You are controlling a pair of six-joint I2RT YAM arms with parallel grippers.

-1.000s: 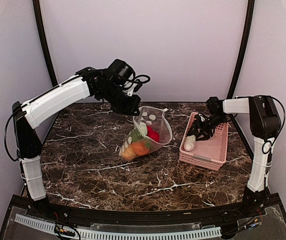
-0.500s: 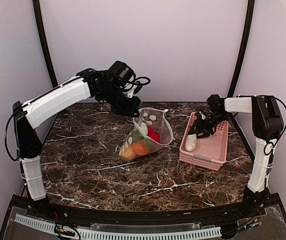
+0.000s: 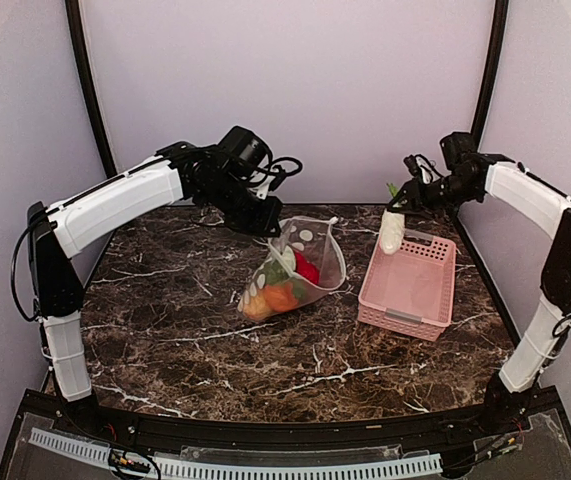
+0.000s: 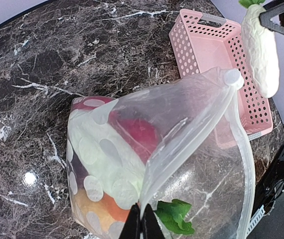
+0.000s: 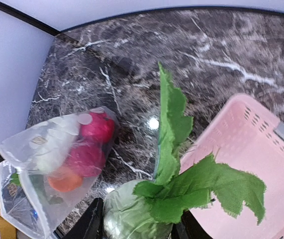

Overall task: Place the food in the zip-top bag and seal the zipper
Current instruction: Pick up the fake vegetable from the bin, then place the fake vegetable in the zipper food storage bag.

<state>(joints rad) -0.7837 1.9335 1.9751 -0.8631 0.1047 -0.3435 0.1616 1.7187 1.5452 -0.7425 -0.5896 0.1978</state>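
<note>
On the dark marble table [image 3: 165,330] the zip-top bag [image 3: 305,270] sits propped near the middle with red, orange and green-leaved food inside, its mouth lifted and gaping toward the pink basket [image 3: 420,290] on my right. A white radish [image 3: 392,232] hangs in the air over the basket's far-left corner, long axis upright, leaves on top. The left tool [image 4: 142,226] is pressed together on the bag's rim, holding that mouth up. The right tool [image 3: 401,203] pinches the radish near its crown. From there the bag mouth lies to the left and lower, so I judge the right arm must carry the radish leftward and lower it in root first.
</note>
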